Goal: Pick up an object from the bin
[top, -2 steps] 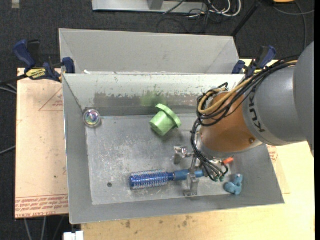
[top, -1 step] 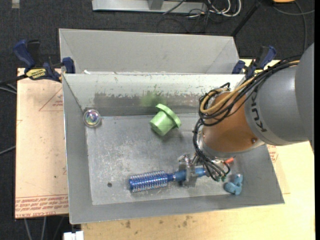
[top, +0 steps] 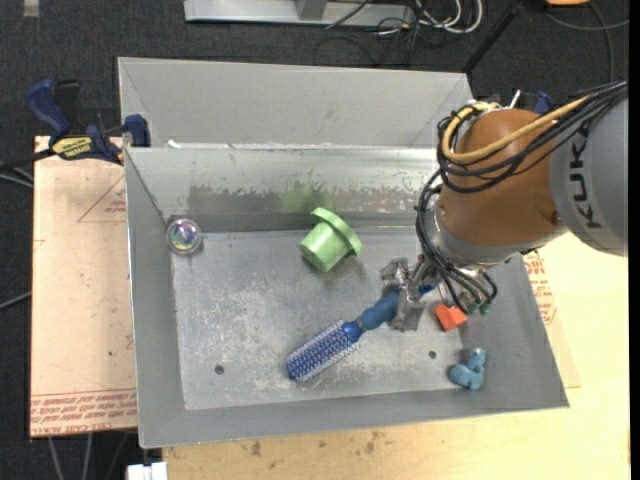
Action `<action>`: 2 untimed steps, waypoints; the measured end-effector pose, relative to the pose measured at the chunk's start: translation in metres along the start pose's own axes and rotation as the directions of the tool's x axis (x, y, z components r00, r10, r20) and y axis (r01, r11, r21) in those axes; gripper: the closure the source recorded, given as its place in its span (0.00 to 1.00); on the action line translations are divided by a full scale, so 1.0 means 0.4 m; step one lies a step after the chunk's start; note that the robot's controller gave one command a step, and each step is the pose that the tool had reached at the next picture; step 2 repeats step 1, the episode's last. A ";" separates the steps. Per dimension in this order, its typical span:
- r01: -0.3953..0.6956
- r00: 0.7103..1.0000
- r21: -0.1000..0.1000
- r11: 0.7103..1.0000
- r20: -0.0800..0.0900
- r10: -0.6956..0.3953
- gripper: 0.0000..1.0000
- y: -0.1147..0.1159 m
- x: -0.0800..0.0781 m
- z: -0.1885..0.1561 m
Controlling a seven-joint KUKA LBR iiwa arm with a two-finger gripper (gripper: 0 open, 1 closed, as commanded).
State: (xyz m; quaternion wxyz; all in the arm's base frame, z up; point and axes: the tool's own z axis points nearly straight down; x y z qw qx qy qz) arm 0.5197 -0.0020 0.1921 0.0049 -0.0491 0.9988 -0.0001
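My gripper (top: pixel 402 295) is low in the right half of the bin, under the orange wrist cover, and stands open. A blue hairbrush (top: pixel 330 346) lies slanted on the floor with its bristle head to the lower left. The end of its handle reaches up between my two fingers. A small orange piece (top: pixel 449 317) lies just right of the gripper. A small blue figure (top: pixel 468 368) sits further down, near the bin's front right corner.
A light green cup-like cylinder (top: pixel 328 240) lies on its side near the back wall, left of the gripper. A shiny little ball (top: pixel 184 235) rests in the back left corner. The arm and its cables hang over the bin's right side.
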 end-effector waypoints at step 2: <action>0.119 0.993 0.000 0.993 0.001 -0.119 1.00 0.021 -0.030 -0.278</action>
